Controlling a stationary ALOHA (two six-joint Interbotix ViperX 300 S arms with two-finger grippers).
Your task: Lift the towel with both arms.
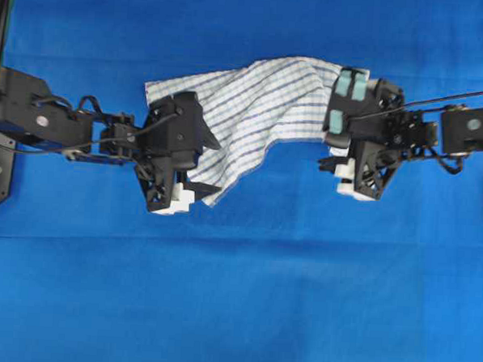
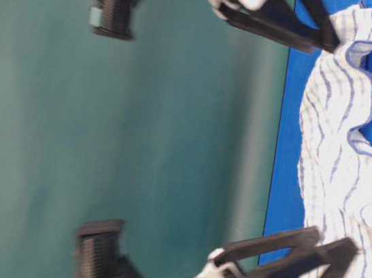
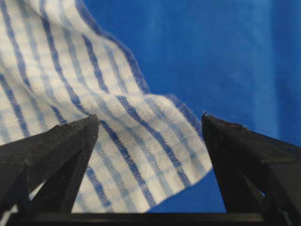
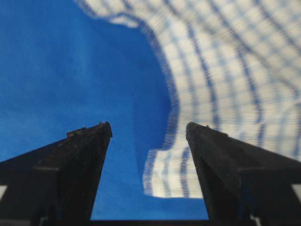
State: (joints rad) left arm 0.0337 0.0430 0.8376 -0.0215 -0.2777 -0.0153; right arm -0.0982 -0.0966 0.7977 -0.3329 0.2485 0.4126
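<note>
Jaws wide on both sides, nothing held. Left gripper sits over the towel's left lower part; right gripper sits at its right end, edge just between the fingers in the wrist view. Towel lies rumpled on the blue table cloth, long axis running roughly left to right between the two arms. Each arm looks about equally near its end. Count: one towel, two arms, two grippers.
</note>
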